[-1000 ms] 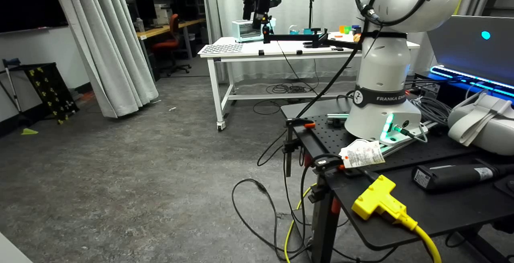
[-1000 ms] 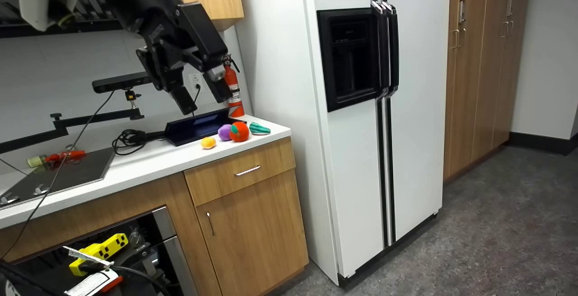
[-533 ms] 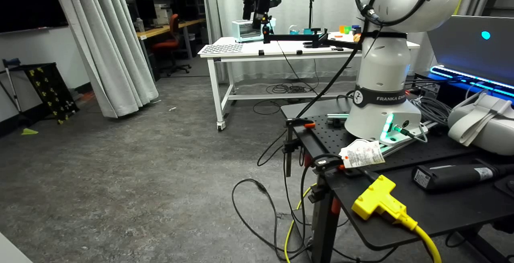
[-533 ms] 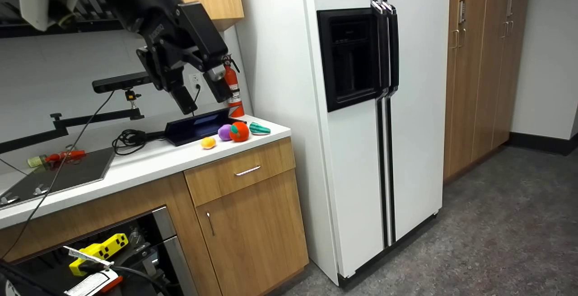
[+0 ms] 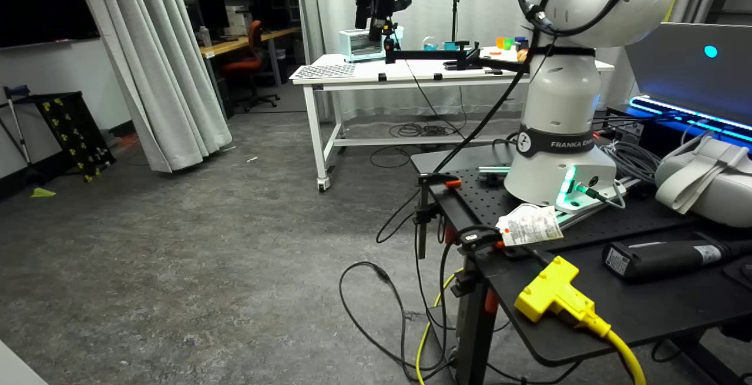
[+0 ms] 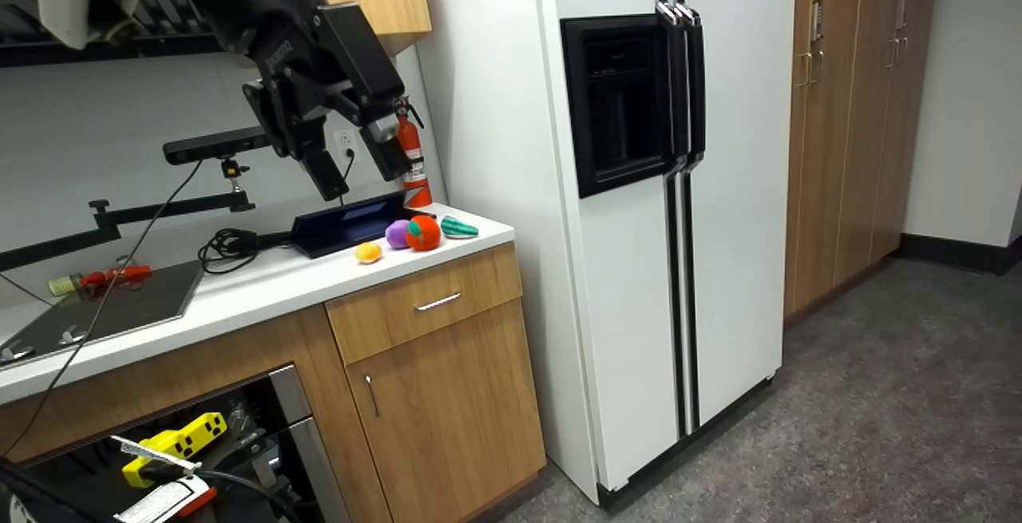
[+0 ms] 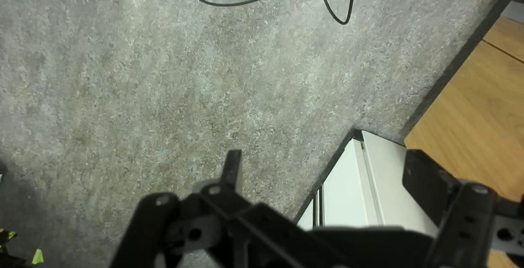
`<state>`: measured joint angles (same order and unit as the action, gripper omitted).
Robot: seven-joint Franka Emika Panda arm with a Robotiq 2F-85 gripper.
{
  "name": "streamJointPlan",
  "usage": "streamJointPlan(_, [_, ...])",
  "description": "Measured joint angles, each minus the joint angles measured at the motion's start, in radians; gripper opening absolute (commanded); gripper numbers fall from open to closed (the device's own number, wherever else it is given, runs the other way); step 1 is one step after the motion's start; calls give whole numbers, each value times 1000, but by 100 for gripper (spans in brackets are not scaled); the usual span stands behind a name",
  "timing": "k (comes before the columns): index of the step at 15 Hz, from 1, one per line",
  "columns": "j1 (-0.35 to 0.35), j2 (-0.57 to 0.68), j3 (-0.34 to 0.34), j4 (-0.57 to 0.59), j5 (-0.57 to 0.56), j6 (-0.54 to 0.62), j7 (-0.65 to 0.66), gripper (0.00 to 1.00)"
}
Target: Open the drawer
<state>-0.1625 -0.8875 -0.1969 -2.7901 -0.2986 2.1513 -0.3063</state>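
Note:
The drawer [image 6: 383,323] has a light wood front with a silver bar handle [image 6: 437,302]. It sits flush in the cabinet, just under the white countertop, in an exterior view. My black gripper [image 6: 362,173] hangs tilted downward in the air, above and apart from the counter and drawer. Its two fingers stand wide apart with nothing between them. In the wrist view the gripper [image 7: 327,172] spans over floor and the white fridge; the drawer's handle does not show there. High up in an exterior view, the gripper [image 5: 369,27] appears small.
On the countertop [image 6: 263,287] lie a yellow-orange toy [image 6: 368,252], a purple toy [image 6: 398,233], a red toy [image 6: 423,233] and a green striped toy [image 6: 459,227]. A white fridge [image 6: 499,148] stands beside the cabinet. A camera arm [image 6: 176,208] reaches over the counter.
The arm has shifted only very slightly, a touch to the right in the view with the drawer. The fingers keep their wide spacing, and the drawer looks the same.

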Motion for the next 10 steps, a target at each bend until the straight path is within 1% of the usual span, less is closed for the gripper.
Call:
streamJointPlan(6, [6, 4, -1, 12, 26, -69, 0, 100])
streamJointPlan(10, [6, 8, -1, 13, 27, -72, 0, 100])
